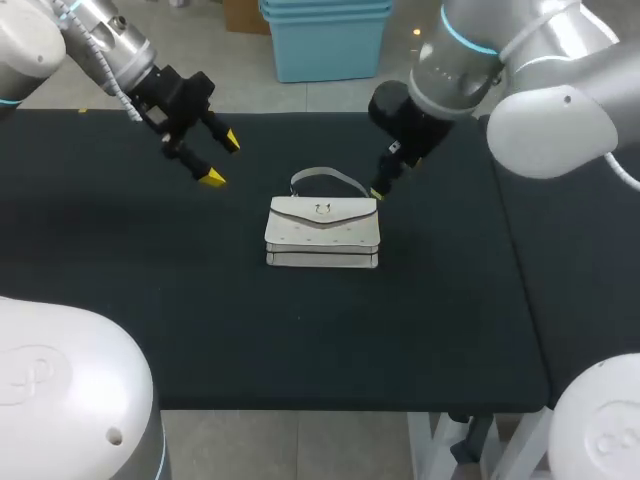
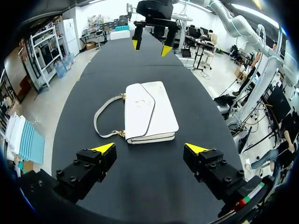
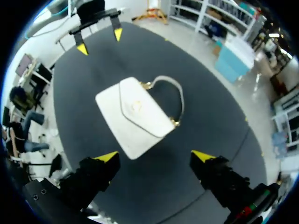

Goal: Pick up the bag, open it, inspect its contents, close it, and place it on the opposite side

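Item 1, bag (image 1: 322,232): we record one off-white handbag lying flat near the middle of the table (image 1: 150,300). Its flap is up and closed, with a small metal clasp on the flap. Its strap (image 1: 326,180) arches off the bag's 12 o'clock edge in the head view and rests on the dark surface. Gold fittings join the strap to the bag.

Item 2, left gripper (image 1: 221,160): we place it at the bag's 10 o'clock in the head view, raised above the table and well apart from the bag. Its fingers are spread wide with nothing between them. From its own wrist camera, the bag lies dead ahead at the claw's 12 o'clock, with the strap on the side of the left-hand finger.

Item 3, right gripper (image 3: 154,156): we place it at the bag's 1 o'clock in the head view. One yellow tip shows just beside the strap's right-hand end, and we cannot tell whether it touches. The fingers are spread and grip nothing. From its own wrist camera, the bag sits ahead, nearer the left-hand finger, at about 11 o'clock.

Item 4, surroundings: the table is covered in black. Between each claw and the bag we see only this dark surface. Each wrist camera shows the other gripper beyond the bag, at 12 o'clock in the left camera and 11 o'clock in the right, also spread.
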Available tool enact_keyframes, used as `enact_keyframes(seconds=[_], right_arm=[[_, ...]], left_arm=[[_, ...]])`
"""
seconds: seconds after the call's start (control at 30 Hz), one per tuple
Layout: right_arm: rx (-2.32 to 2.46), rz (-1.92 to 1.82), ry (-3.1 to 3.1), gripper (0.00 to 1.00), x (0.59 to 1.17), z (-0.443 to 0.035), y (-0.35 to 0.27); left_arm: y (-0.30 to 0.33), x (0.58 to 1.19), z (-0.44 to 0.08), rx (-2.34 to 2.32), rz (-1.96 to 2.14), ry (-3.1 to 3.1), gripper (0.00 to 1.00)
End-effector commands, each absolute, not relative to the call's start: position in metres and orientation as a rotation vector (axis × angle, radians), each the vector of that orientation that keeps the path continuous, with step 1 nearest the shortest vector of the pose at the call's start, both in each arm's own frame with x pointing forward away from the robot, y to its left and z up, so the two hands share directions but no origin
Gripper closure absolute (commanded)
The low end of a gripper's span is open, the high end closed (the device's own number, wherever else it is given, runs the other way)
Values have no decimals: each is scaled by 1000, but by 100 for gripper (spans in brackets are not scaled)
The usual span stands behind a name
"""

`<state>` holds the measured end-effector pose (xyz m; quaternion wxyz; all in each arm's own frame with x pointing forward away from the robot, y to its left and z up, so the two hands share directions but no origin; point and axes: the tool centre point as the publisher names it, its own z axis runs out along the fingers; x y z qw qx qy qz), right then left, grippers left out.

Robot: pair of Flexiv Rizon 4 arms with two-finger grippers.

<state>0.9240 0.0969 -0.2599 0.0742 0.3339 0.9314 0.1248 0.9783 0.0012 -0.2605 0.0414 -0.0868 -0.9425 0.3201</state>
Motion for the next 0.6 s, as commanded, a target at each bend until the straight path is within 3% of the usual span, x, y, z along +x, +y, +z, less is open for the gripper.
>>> enact_keyframes(seconds=[0.03, 0.6], right_arm=[[969, 97, 2669, 0, 929, -263, 111], [718, -283, 2558, 0, 920, -279, 120]], left_arm=[[2, 983, -261, -267, 974, -2875, 0], [6, 987, -264, -249, 956, -2868, 0]])
